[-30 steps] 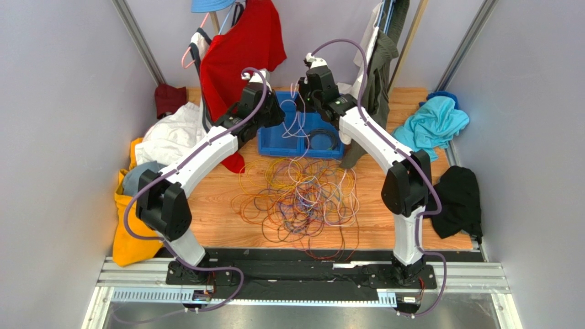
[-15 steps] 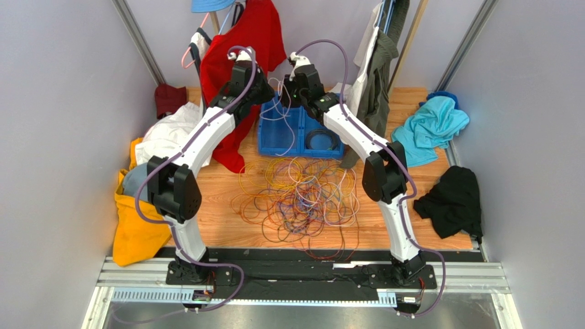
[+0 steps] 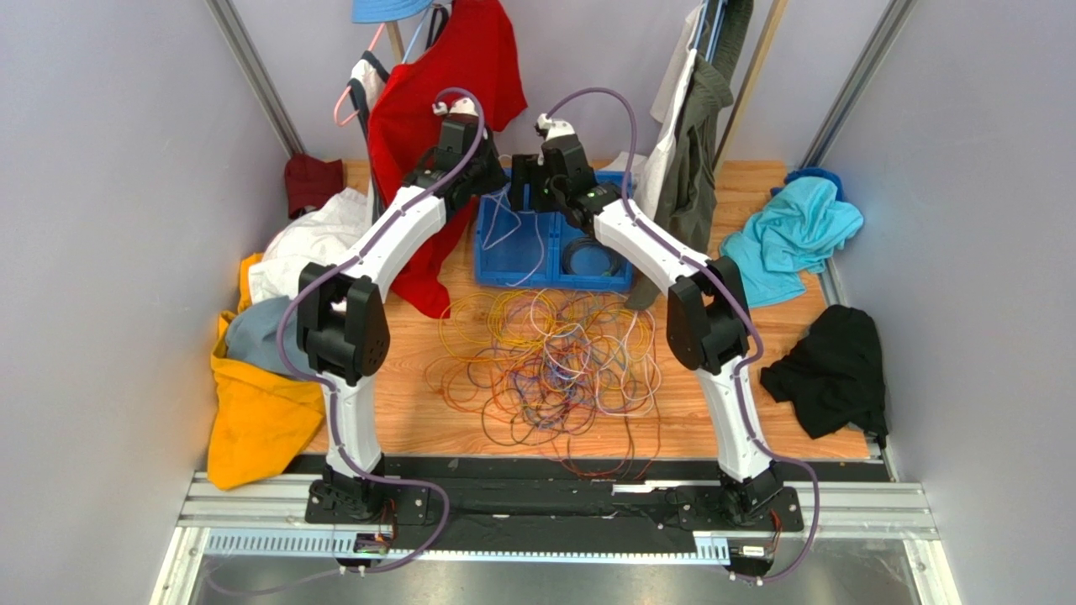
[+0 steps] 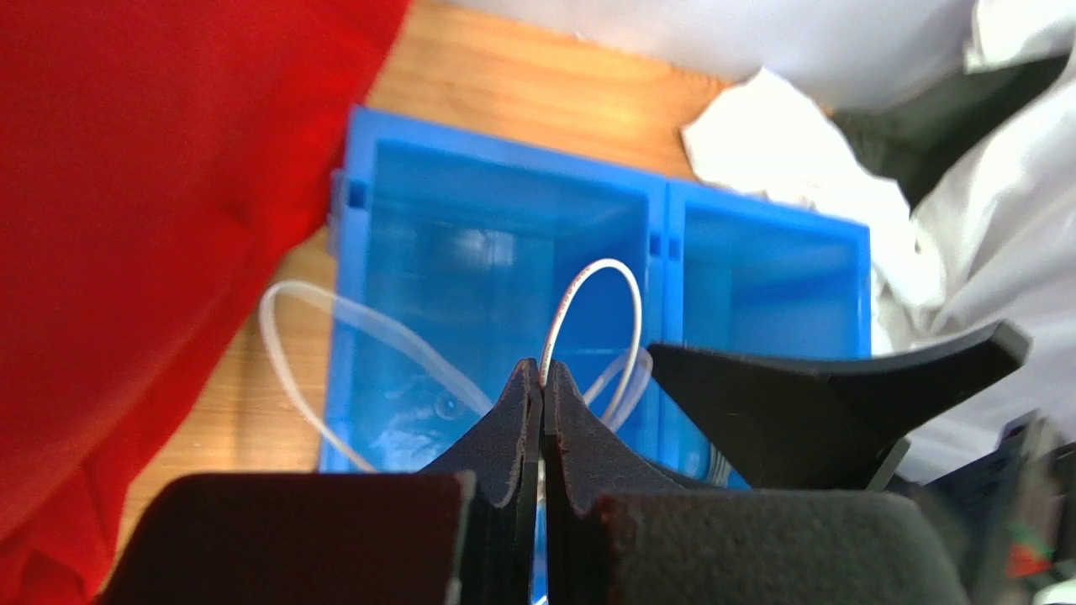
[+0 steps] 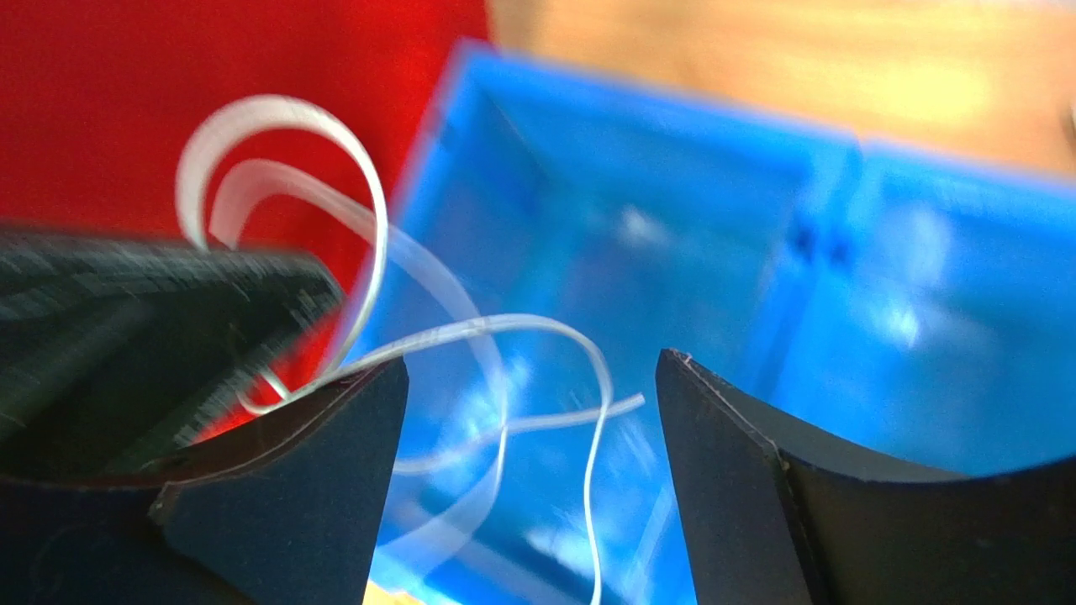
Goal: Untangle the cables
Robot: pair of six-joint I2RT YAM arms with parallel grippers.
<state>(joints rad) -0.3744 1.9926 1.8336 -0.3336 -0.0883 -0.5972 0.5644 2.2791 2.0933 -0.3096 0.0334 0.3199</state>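
The cables (image 3: 549,359) lie in a tangled heap of orange, yellow, purple, red and white loops on the wooden table in front of a blue two-compartment bin (image 3: 495,271). My left gripper (image 4: 542,372) is shut on a white cable (image 4: 594,271) that arches over the bin's left compartment (image 4: 379,189). In the top view it hangs over the bin's far left edge (image 3: 495,189). Right beside it, my right gripper (image 5: 531,363) is open, with loose white cable (image 5: 505,325) looping between and in front of its fingers without being pinched.
A black coiled ring (image 3: 594,259) lies in the bin's right compartment. Clothes surround the table: a red shirt (image 3: 442,101), a dark garment (image 3: 695,139), teal cloth (image 3: 796,233), black cloth (image 3: 834,372), and white (image 3: 316,246) and yellow cloth (image 3: 246,416).
Both arms have swung a little left over the bin, the left one also farther back. The right gripper has opened and let go of the white cable. The left stays shut on it.
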